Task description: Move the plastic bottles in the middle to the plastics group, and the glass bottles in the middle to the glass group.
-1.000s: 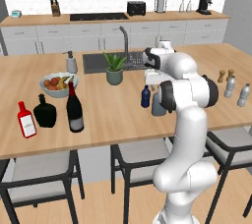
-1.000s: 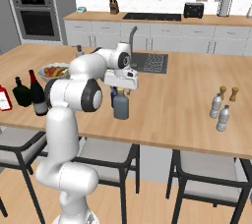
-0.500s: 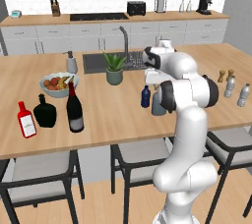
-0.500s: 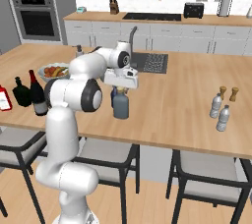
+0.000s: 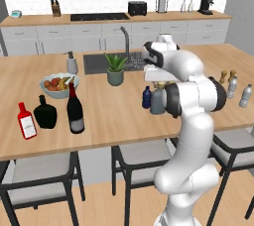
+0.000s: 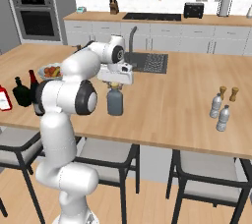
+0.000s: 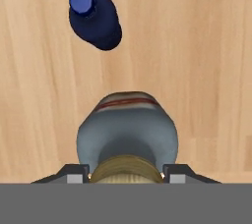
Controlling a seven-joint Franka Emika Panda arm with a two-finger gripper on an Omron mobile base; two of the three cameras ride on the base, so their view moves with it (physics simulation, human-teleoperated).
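Gold-capped grey bottle (image 7: 127, 139) — hand (image 7: 126, 175) clamps cap; base cams can't confirm.

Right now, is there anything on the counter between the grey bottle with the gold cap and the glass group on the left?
Nothing visible stands directly in the way. The hand is closed on the grey bottle at its cap. The wine bottle already stands beside the black flask and red bottle, with bare counter between.

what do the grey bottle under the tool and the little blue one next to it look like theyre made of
The grey bottle looks like glass or glazed ceramic: smooth grey-blue body with a soft sheen, a red band at the shoulder and a gold-tan, metal-looking cap. The blue bottle looks like plastic: opaque dark blue with a matching cap. The rendering leaves both open.
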